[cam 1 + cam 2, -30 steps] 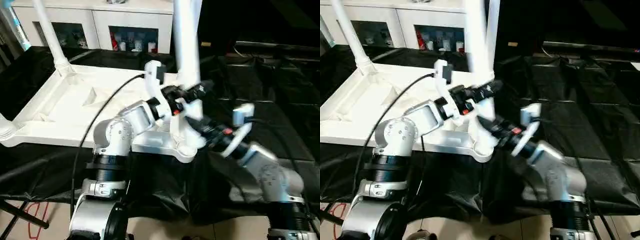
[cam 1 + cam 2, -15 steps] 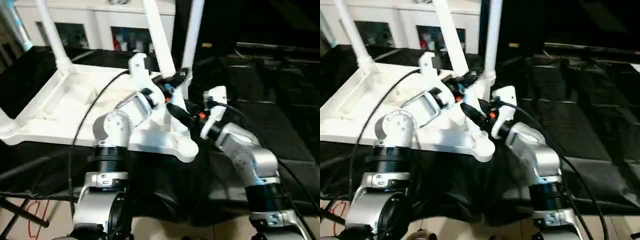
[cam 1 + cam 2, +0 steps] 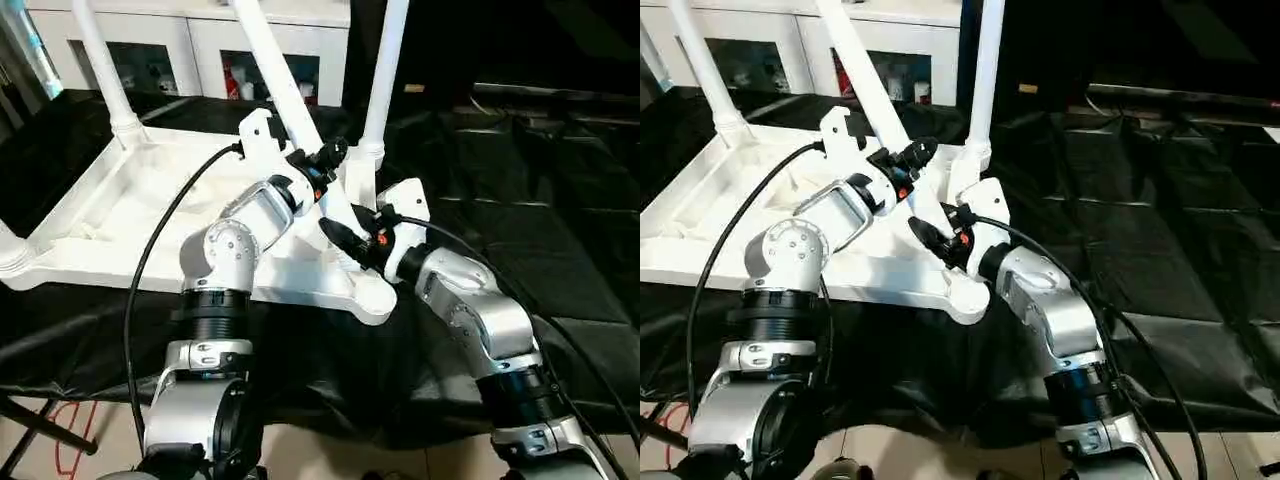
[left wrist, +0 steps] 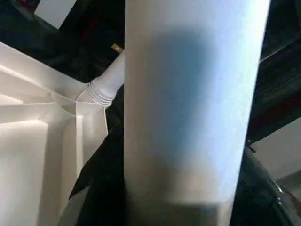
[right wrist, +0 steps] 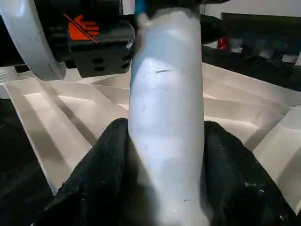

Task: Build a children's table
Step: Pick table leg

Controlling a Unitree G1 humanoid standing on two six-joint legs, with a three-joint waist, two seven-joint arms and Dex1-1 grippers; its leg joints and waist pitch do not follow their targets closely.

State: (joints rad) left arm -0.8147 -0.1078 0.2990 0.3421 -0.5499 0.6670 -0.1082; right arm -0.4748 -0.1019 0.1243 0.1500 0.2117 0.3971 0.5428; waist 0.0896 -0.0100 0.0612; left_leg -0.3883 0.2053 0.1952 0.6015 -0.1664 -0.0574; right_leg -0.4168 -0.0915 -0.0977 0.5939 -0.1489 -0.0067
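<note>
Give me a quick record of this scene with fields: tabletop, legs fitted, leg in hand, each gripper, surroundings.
tabletop: white tabletop upside down on black cloth, ribbed underside up
legs fitted: far-left leg, far-right leg and near-left leg upright in corner sockets
leg in hand: tilted leg, not seated
left gripper: shut on tilted leg
right gripper: shut on tilted leg, lower down
surroundings: white cabinet behind

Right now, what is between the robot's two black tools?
A short stretch of the tilted white leg runs between the left tool and the right tool. Nothing else lies there. The left eye view shows it.
</note>
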